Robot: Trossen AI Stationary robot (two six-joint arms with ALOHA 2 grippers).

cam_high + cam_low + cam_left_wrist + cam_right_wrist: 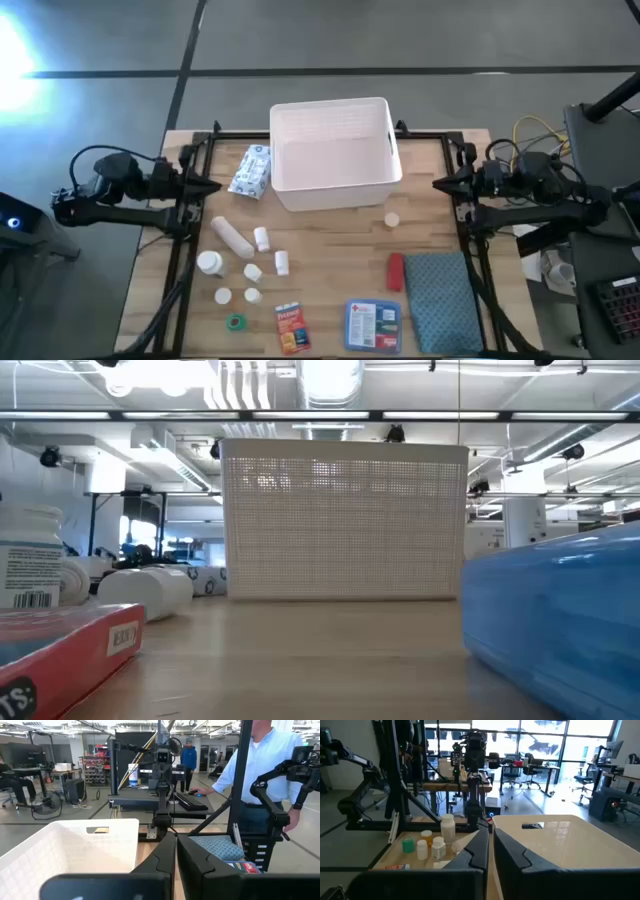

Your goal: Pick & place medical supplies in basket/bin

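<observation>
Basket (335, 155) sits empty at the table's (330, 250) far middle; supplies lie nearer. Only the high and left wrist views show the teal mat (440, 300). Left gripper (205, 187) and right gripper (448, 183) wait pinched shut at the sides. Both wrist views catch a person (260, 765).

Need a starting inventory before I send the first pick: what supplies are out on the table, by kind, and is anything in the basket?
White bottles and jars: 6, e.g.
Orange bottle with white cap: 1
White gauze roll: 1
Wipes packet: 1
Blue first-aid box: 1
Orange-red box: 1
Red tube: 1
Green tape roll: 1
Total: 13
Basket: 0 inside
</observation>
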